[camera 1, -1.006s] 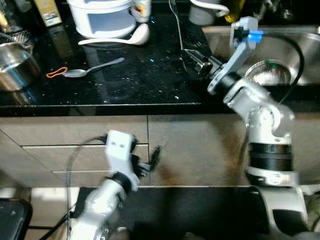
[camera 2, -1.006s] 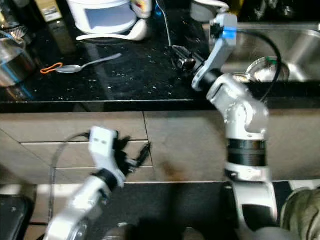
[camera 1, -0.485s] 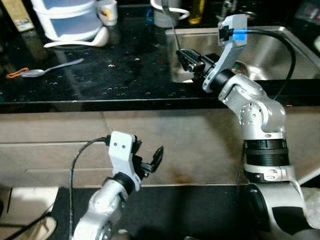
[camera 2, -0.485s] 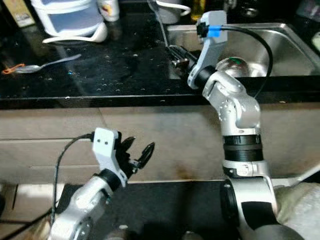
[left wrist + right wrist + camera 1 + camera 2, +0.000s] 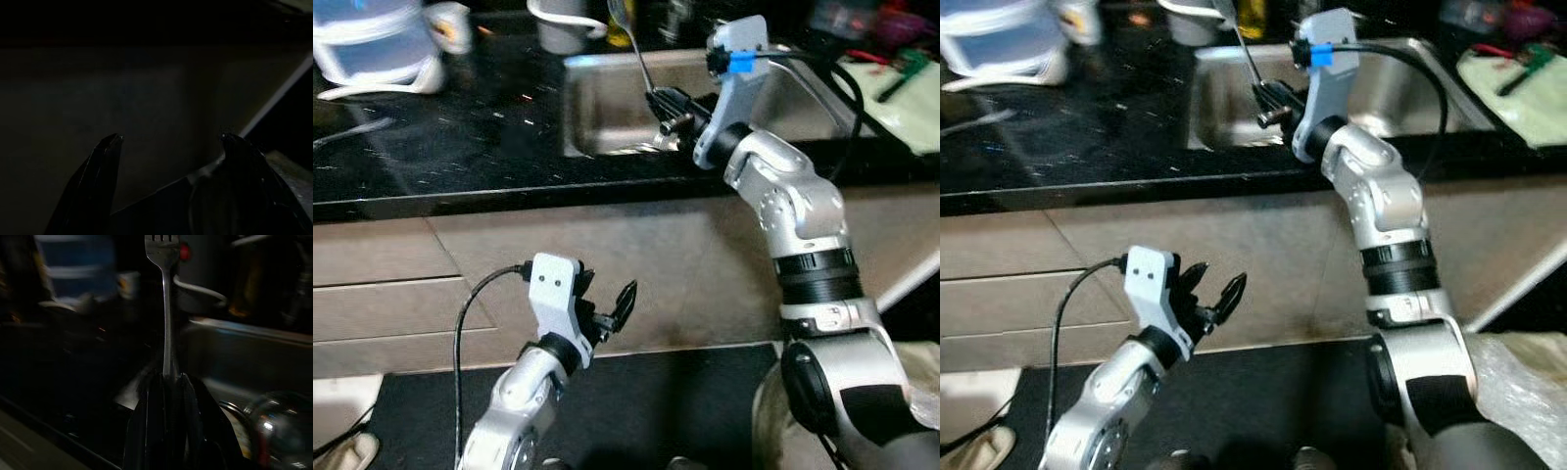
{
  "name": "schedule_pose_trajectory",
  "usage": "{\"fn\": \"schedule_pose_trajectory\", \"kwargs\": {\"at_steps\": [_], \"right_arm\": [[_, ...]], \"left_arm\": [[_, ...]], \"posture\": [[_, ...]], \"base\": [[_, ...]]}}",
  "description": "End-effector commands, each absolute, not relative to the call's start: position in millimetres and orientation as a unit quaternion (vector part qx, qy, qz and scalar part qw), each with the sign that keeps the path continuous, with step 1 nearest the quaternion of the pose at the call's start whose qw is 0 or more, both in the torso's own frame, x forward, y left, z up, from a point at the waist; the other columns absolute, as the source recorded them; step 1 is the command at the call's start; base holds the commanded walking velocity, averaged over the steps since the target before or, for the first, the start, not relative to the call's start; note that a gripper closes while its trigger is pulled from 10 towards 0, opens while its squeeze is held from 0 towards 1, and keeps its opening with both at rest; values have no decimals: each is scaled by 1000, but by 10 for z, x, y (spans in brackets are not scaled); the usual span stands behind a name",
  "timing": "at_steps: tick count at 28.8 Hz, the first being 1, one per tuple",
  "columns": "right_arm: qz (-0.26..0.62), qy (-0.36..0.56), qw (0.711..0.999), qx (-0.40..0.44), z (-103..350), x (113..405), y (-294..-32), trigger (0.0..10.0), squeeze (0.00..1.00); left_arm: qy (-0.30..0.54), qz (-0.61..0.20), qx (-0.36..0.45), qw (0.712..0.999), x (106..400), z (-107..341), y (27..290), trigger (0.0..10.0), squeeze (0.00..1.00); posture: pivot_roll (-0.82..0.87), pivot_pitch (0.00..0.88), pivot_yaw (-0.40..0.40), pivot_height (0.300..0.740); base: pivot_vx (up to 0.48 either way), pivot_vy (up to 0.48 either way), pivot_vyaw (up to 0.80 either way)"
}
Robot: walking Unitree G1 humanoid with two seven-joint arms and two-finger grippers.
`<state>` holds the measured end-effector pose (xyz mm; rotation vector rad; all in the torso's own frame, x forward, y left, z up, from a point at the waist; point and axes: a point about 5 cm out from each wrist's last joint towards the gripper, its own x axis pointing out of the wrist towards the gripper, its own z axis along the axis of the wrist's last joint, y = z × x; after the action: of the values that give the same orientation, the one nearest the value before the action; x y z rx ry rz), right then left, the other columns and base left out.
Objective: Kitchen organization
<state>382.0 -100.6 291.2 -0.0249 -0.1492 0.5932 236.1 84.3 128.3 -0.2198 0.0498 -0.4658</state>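
My right gripper [image 5: 668, 104] is shut on the lower end of a steel fork [image 5: 634, 51], which stands nearly upright with its tines up. In the right wrist view the fork [image 5: 165, 308] rises straight out of the closed fingers [image 5: 151, 431]. The gripper hangs over the left part of the steel sink [image 5: 597, 93], just above the counter's front edge. My left gripper [image 5: 605, 305] hangs low in front of the cabinet fronts, open and holding nothing; its fingers [image 5: 105, 166] are spread wide.
A black counter [image 5: 460, 137] runs left of the sink, with a white container [image 5: 362, 39], a white ladle [image 5: 372, 86] and a mug [image 5: 455, 24] at its back. A steel bowl [image 5: 279, 426] lies in the sink. A green cutting board lies at the right. Drawers [image 5: 382, 294] sit below.
The view has swung to the right, so the sink now sits in the middle. The right gripper with the fork has gone from over the counter to over the sink. The left gripper stays low.
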Motion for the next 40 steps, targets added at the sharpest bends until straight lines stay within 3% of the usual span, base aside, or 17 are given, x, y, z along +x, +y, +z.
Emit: {"fn": "schedule_pose_trajectory", "kwargs": {"at_steps": [1,10,29,34,40], "right_arm": [[303,-82,949,-29,2958,3835,-864,10000,0],[290,-76,953,-47,3009,3947,-699,10000,0],[249,-50,967,-20,2763,3997,-883,10000,0],[245,-54,968,-17,2775,4000,-898,10000,0],[242,-60,968,-16,2794,3999,-919,10000,0]], "left_arm": [[33,-224,-101,969,2361,1228,867,10000,0],[37,-220,-108,969,2370,1188,847,10000,0],[32,-232,-97,967,2380,1183,836,10000,0],[34,-253,-88,963,2365,1178,797,10000,0],[32,-340,-99,935,2261,1207,656,10000,0]], "posture": [[24,71,-60,740],[37,70,-75,740],[33,66,-58,740],[35,63,-57,740],[32,55,-54,740]], "base": [[0,0,0],[0,0,0],[283,0,0],[365,0,0],[358,0,0]]}}
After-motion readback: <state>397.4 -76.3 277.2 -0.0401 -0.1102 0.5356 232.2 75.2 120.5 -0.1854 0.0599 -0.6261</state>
